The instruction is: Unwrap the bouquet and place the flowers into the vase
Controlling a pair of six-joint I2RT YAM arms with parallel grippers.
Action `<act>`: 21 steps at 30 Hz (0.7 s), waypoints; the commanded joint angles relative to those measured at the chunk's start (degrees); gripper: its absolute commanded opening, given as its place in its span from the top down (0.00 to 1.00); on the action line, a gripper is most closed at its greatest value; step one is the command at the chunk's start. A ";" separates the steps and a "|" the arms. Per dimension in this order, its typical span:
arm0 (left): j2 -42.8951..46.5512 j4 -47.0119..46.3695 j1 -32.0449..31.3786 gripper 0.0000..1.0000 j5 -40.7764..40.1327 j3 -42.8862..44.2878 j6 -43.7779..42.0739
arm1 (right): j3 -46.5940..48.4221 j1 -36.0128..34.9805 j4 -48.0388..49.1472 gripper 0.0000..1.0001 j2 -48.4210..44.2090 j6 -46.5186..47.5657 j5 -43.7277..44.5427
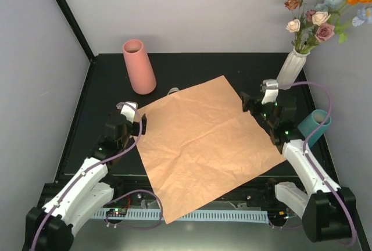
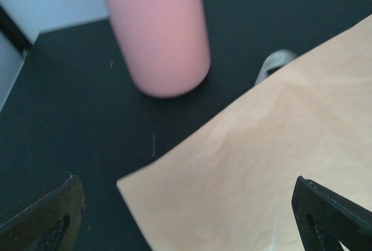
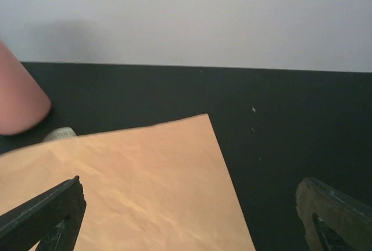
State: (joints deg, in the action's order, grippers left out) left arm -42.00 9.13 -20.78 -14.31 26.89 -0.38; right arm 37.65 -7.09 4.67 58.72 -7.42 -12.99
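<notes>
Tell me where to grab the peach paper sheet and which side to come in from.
The paper sheet is probably best taken at its left corner, coming in low from the left with the left claw, which is open just beside it. The sheet lies flat on the table, so its middle offers no bite; only a corner or edge can be pinched.

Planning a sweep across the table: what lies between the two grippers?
The flat peach paper sheet fills the stretch between the left gripper and right gripper, clearest in the top view.
</notes>
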 commanded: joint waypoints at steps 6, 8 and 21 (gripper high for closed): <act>-1.10 -15.80 6.42 0.01 -0.78 -7.95 2.46 | -19.03 -0.12 21.39 0.00 -5.01 9.31 9.12; -2.07 -21.41 6.89 0.01 -1.62 -10.37 0.95 | -21.85 -0.14 23.99 0.00 -4.61 8.84 9.76; -17.27 -40.93 15.31 0.01 3.03 -12.24 -0.54 | -24.32 1.68 52.27 0.00 14.55 13.86 12.85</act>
State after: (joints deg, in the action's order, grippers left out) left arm -54.24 -20.43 -7.92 -13.34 11.66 -0.01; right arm 9.61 -6.87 45.15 66.08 3.01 -0.58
